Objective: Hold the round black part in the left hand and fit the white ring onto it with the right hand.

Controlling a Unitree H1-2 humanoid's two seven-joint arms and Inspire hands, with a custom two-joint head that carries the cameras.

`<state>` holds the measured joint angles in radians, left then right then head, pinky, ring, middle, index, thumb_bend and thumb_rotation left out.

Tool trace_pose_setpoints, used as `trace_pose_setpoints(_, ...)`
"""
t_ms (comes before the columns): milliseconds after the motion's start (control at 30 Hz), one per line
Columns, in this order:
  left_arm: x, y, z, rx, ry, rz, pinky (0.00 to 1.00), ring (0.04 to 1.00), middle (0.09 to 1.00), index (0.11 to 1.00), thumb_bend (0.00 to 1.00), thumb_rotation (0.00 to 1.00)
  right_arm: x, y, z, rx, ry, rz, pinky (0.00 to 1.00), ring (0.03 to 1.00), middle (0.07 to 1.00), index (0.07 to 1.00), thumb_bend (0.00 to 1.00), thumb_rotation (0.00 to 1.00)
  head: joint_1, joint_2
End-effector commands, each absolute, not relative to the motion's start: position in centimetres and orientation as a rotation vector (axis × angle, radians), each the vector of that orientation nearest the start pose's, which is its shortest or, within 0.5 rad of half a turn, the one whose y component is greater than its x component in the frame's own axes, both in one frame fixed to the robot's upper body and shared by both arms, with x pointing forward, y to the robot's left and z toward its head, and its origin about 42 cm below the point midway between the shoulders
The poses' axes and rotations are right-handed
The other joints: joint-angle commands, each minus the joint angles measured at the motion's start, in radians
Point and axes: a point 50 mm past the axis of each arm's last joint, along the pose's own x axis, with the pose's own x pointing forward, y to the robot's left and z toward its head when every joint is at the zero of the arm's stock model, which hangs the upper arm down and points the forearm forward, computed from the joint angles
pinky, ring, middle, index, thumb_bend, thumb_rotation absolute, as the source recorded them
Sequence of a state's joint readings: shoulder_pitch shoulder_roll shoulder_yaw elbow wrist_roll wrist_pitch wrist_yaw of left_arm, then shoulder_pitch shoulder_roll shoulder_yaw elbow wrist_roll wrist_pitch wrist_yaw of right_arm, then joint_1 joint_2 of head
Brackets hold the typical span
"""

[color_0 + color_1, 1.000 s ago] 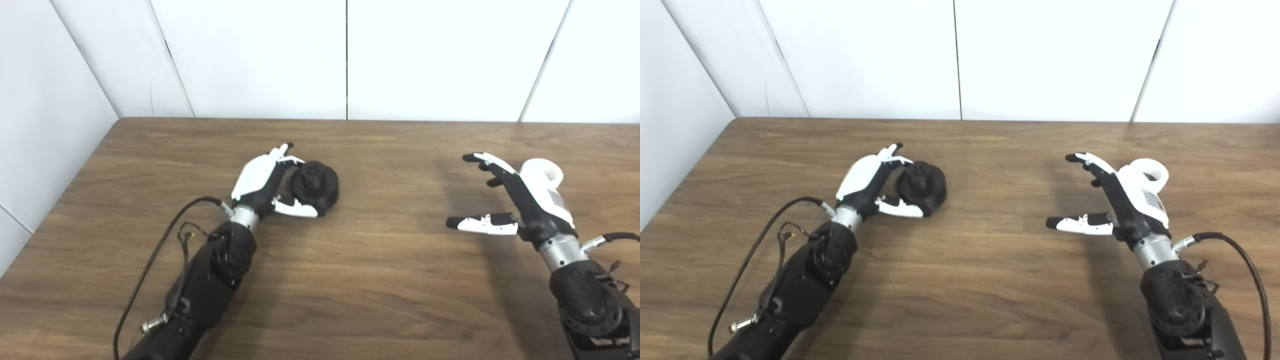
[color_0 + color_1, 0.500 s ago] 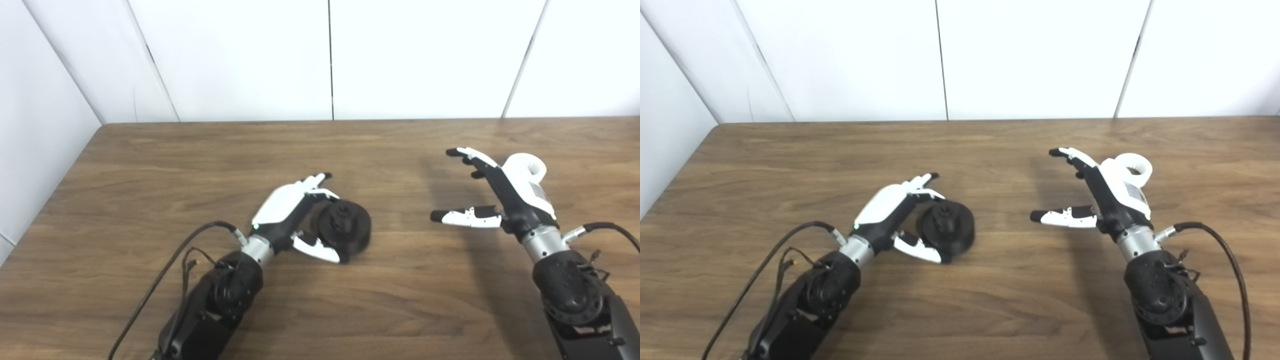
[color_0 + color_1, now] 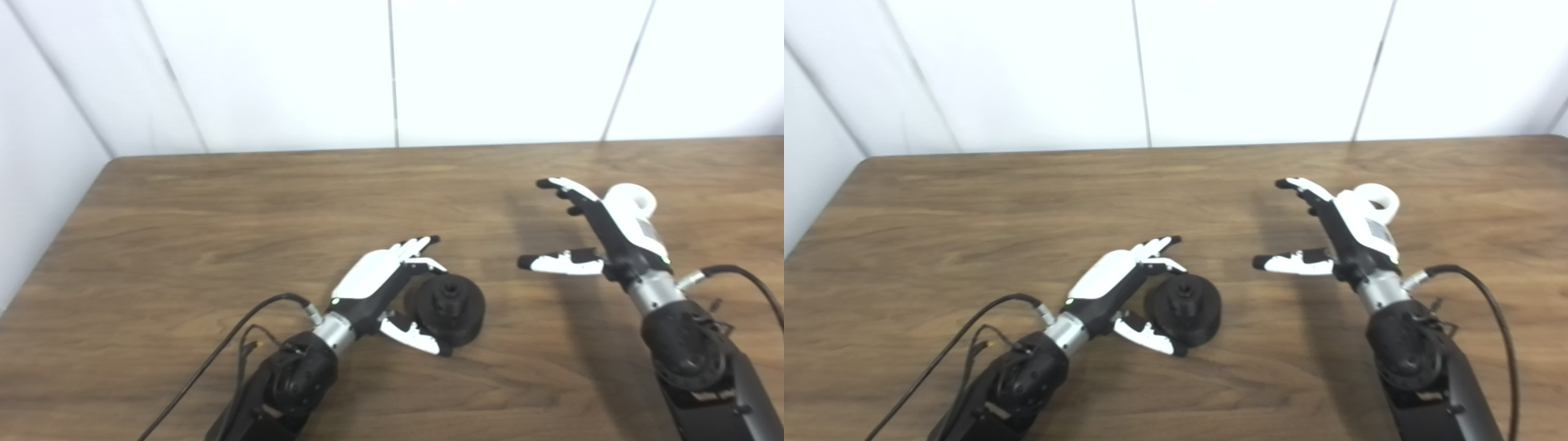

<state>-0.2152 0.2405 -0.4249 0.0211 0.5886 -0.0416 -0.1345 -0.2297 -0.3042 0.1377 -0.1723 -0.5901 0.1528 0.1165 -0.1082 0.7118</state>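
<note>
The round black part (image 3: 450, 306) lies on the wooden table (image 3: 233, 208) near the middle front. My left hand (image 3: 383, 285) is open beside it on its left. Its fingers stretch past the part's far-left side and its thumb lies against the part's near edge, without closing on it. The white ring (image 3: 632, 197) lies on the table at the right, partly hidden behind my right hand (image 3: 603, 236). My right hand is open and empty, held above the table with fingers and thumb spread, just left of the ring.
White wall panels (image 3: 392, 67) stand behind the table's far edge. The table's left edge (image 3: 55, 245) runs along the side wall. A black cable (image 3: 245, 324) loops from my left forearm, and another cable (image 3: 744, 278) from my right wrist.
The camera has panned a little. My left hand has slid the black part toward the front and right across the table. My right hand stays open by the ring.
</note>
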Motion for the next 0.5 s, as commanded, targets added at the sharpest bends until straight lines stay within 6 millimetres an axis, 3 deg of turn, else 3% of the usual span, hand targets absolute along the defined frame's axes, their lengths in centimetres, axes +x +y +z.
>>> trace_pose_setpoints(0, 32.9, 16.7, 13.8, 0.915, -0.287, -0.536, 1.00, 1.000, 1.000, 0.643, 1.00, 0.38, 34.7, -23.9, 22.2, -0.891, -0.313, 0.080, 0.76, 0.861, 0.893, 0.845, 0.89, 0.39, -0.027, -0.003)
trace_pose_setpoints(200, 33.1, 18.1, 13.4, 0.902, -0.284, -0.545, 1.00, 1.000, 1.000, 0.642, 1.00, 0.38, 34.8, -23.1, 21.8, -0.893, -0.306, 0.068, 0.79, 0.868, 0.899, 0.848, 0.89, 0.40, -0.154, -0.027)
trace_pose_setpoints(467, 33.5, 18.3, 13.1, 0.893, -0.294, -0.555, 1.00, 1.000, 1.000, 0.643, 1.00, 0.38, 34.8, -23.4, 21.9, -0.910, -0.303, 0.041, 0.81, 0.868, 0.906, 0.857, 0.88, 0.41, -0.155, -0.027)
